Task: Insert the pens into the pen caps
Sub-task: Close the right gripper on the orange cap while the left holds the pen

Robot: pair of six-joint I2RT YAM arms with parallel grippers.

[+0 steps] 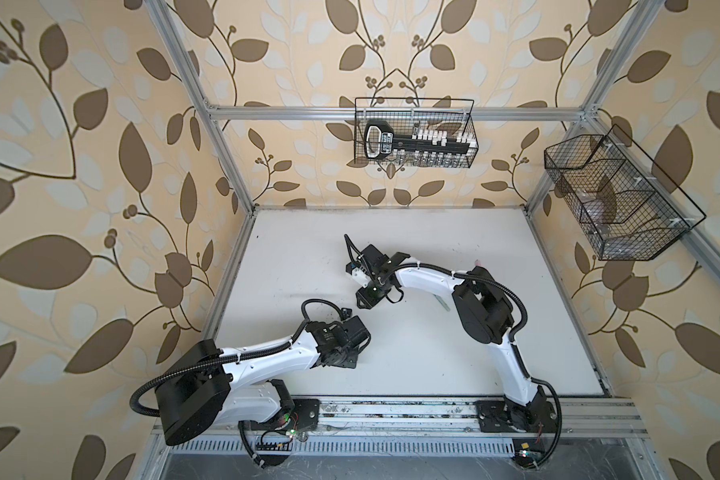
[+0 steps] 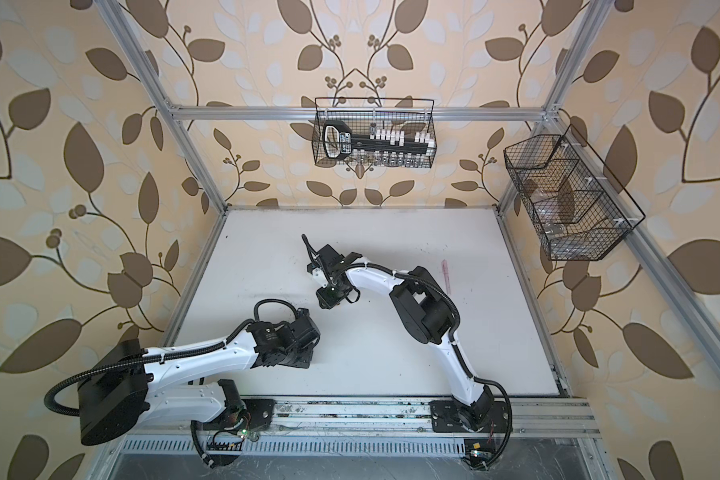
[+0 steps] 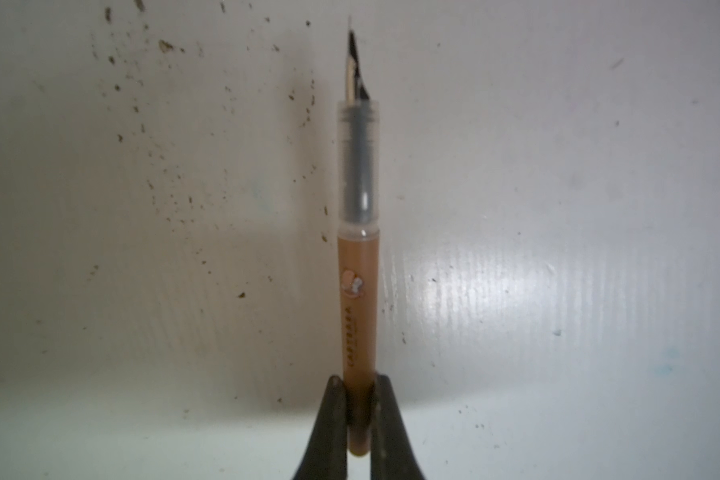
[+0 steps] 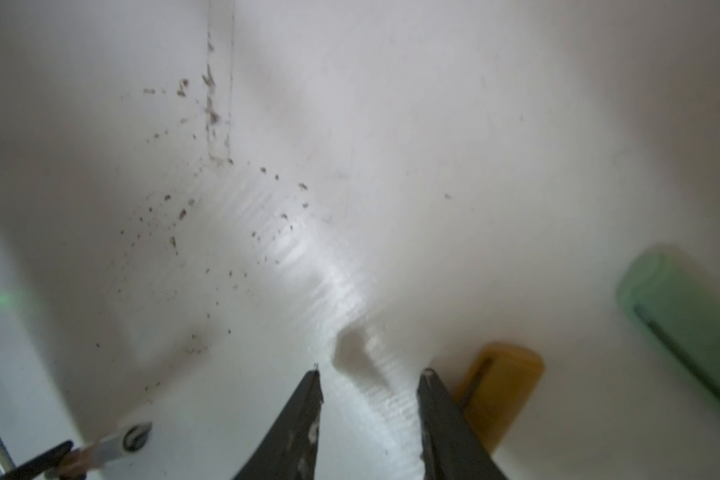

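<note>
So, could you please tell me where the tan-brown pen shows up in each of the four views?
Left wrist: the tan-brown pen at centre, dark tip uppermost, the left gripper with jaws shut on its rear end.
Right wrist: lower left corner, blurred; apparently its clear front section.
In both top views: not visible, hidden under the left gripper.
Shared landmark: the white table, dark-specked in both wrist views.
</note>
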